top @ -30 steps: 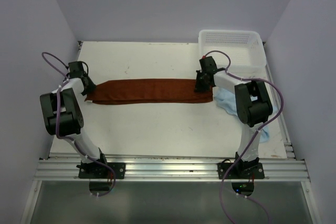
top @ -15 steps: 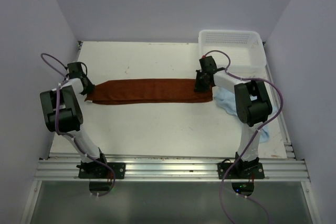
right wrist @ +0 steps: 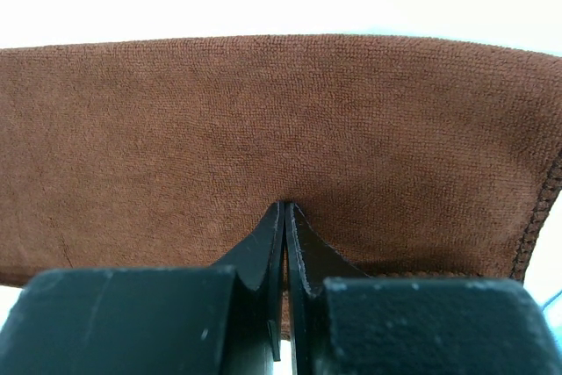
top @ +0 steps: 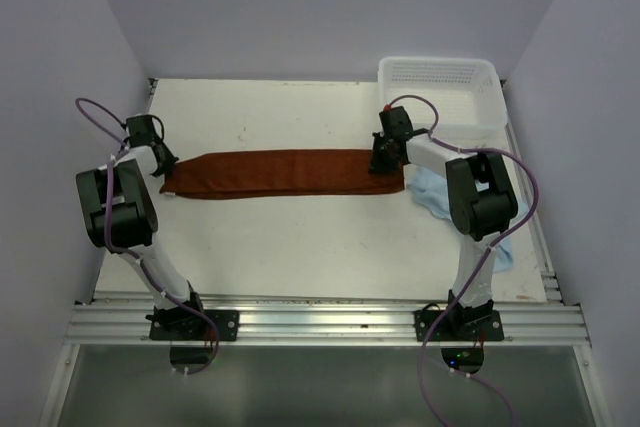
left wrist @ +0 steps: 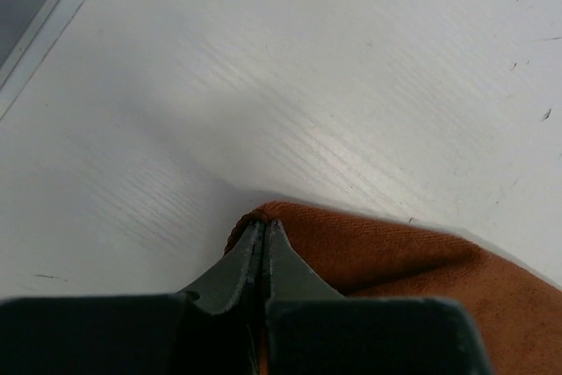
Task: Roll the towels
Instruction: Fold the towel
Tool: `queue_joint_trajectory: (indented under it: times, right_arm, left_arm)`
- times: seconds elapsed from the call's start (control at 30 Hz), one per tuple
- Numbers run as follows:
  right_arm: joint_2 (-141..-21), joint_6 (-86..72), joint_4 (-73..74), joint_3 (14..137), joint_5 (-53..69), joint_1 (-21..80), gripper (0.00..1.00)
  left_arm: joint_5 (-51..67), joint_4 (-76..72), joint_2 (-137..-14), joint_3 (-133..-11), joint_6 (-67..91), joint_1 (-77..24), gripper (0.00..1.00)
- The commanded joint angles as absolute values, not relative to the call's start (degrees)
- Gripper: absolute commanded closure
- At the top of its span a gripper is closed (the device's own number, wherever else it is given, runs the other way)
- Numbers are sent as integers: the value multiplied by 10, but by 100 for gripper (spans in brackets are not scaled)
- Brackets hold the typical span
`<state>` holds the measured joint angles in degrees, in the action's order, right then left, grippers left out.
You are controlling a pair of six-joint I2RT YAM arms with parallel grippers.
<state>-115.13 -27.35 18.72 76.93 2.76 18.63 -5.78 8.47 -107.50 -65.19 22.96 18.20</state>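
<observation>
The rust towel (top: 285, 173) lies as a long band across the middle of the surface (top: 300, 247). The left gripper (left wrist: 265, 227) pinches its left tip, the right gripper (right wrist: 284, 208) its right end, both clenched, probably to hold it flat for rolling. The blue towel (top: 432, 195) lies at the right.

i can read no text, label, brand, number or sign in any of my three views; nothing legible shows from the overhead camera or from either wrist camera
</observation>
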Motion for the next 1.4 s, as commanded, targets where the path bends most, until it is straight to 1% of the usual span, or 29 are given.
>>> queue_joint_trajectory:
  times: [0.0, 0.3, 0.6, 0.97, 1.37]
  right_arm:
    - [-1188, -258, 197, 762, 16, 185, 97]
    - [-1188, -255, 202, 764, 9, 185, 98]
    - [-1194, -252, 205, 766, 4, 185, 99]
    - [-1200, -249, 209, 771, 3, 185, 99]
    - [-1209, -247, 211, 777, 1, 185, 100]
  left_arm:
    - [-74, 72, -1069, -682, 221, 189, 100]
    - [-48, 117, -1063, -724, 243, 204, 100]
    - [25, 137, -1071, -756, 272, 236, 100]
    - [98, 158, -1103, -801, 279, 245, 95]
    - [167, 226, -1159, -881, 262, 255, 93]
